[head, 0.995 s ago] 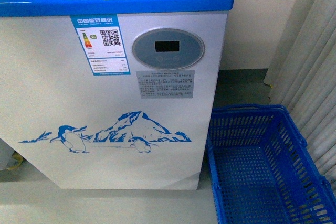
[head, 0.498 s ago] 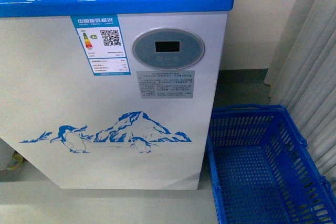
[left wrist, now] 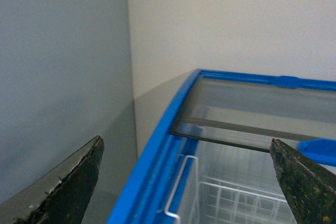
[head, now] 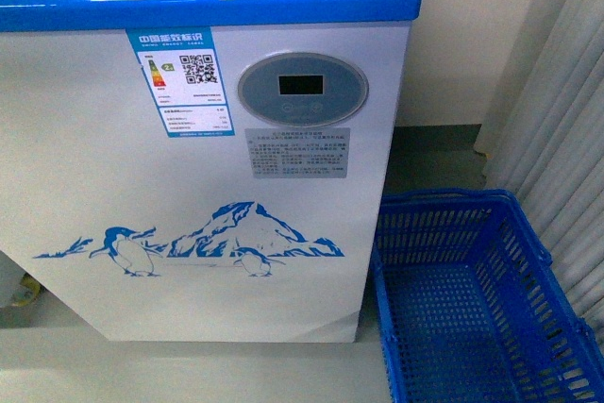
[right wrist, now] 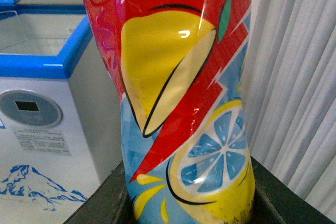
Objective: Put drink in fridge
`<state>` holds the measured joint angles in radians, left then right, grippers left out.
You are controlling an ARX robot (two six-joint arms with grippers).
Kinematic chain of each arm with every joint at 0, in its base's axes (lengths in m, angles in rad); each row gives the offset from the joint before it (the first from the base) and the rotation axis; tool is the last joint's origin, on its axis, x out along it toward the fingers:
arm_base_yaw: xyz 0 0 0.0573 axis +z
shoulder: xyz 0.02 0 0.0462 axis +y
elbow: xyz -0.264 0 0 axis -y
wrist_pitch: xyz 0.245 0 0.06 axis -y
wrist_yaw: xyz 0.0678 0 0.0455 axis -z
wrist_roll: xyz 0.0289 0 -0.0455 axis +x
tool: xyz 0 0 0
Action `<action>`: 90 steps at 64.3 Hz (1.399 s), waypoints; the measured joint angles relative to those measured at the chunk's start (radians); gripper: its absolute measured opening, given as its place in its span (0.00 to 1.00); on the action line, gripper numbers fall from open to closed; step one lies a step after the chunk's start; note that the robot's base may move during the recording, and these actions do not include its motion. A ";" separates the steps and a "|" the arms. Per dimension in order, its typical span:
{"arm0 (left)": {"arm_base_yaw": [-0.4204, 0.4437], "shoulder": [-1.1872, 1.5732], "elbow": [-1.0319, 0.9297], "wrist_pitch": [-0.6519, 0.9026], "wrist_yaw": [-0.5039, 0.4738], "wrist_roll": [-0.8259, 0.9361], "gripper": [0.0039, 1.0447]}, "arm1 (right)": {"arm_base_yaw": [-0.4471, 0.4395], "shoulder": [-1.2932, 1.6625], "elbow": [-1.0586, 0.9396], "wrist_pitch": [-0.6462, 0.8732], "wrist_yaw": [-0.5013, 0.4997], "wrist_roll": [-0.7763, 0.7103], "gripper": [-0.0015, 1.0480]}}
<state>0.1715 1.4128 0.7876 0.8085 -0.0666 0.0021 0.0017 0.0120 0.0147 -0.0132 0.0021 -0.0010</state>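
Fridge (head: 189,186): smooth white box, glossy blue rim, oval grey display panel (head: 302,88), penguin print. Glass lid (left wrist: 252,108) covers part of fridge top; white wire rack (left wrist: 231,198) inside.

Blue lattice plastic basket (head: 472,299) right beside fridge; pleated pale curtain (head: 557,92) beyond.

Drink (right wrist: 184,103) outside fridge, off its corner. Shiny red-yellow-blue lemon label fills right wrist view; cap and liquid cut off.

Right gripper (right wrist: 189,205): dark jaws pinching drink's lower end.

Left gripper (left wrist: 185,141): worn black fingers (left wrist: 73,182) spread wide, empty, above fridge rim.

Neither arm visible in front view.

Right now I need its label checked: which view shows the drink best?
Right wrist view: the drink fills the frame, its label plain to see. Front and left wrist views show the fridge but no drink.
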 joint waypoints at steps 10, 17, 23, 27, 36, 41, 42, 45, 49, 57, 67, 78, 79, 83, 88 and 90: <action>-0.117 -0.500 -0.263 -0.278 -0.169 0.009 0.92 | 0.000 0.000 0.000 0.000 -0.003 0.000 0.40; -0.280 -0.847 -0.347 -0.342 -0.348 0.079 0.92 | 0.000 0.000 0.000 0.000 0.002 0.000 0.40; -0.419 -1.004 -0.402 -0.400 -0.469 0.126 0.92 | 0.000 0.000 0.000 0.000 0.001 0.000 0.40; -0.445 -1.068 -0.431 -0.454 -0.459 0.128 0.92 | 0.000 0.000 0.000 0.000 -0.005 0.000 0.40; -0.392 -1.160 -0.515 -0.544 -0.459 0.094 0.92 | 0.000 0.000 0.000 0.000 0.000 0.000 0.40; -0.394 -1.195 -0.561 -0.576 -0.461 0.060 0.92 | 0.000 0.000 0.000 0.000 0.000 0.000 0.40; -0.396 -1.205 -0.573 -0.596 -0.467 0.047 0.92 | 0.000 0.000 0.000 0.000 0.000 0.000 0.40; -0.403 -1.221 -0.605 -0.603 -0.489 0.042 0.92 | 0.000 0.000 0.000 0.000 -0.002 0.000 0.40; -0.402 -1.246 -0.675 -0.526 -0.460 0.089 0.92 | 0.000 0.000 0.000 0.000 -0.002 0.000 0.40; -0.198 -1.318 -0.681 -0.801 -0.026 0.032 0.71 | 0.000 0.000 0.000 0.000 -0.001 0.000 0.40; -0.179 -1.398 -0.773 -0.812 0.064 0.011 0.46 | 0.000 0.000 0.000 0.000 0.000 0.000 0.40; -0.177 -1.407 -0.773 -0.811 0.066 0.007 0.20 | 0.000 0.000 0.000 0.000 -0.003 0.000 0.40; -0.177 -1.407 -0.773 -0.811 0.066 0.007 0.16 | 0.000 0.000 0.000 0.000 -0.003 0.000 0.40; -0.177 -1.407 -0.773 -0.811 0.066 0.007 0.08 | 0.000 0.000 0.000 0.000 -0.002 0.000 0.40; -0.177 -1.407 -0.773 -0.811 0.066 0.003 0.02 | 0.000 0.000 0.000 0.000 -0.001 0.000 0.40; -0.177 -1.407 -0.773 -0.811 0.066 0.003 0.02 | 0.000 0.000 0.000 0.000 -0.002 0.000 0.40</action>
<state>-0.0051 0.0063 0.0147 -0.0021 -0.0002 0.0051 0.0013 0.0120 0.0147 -0.0132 -0.0002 -0.0010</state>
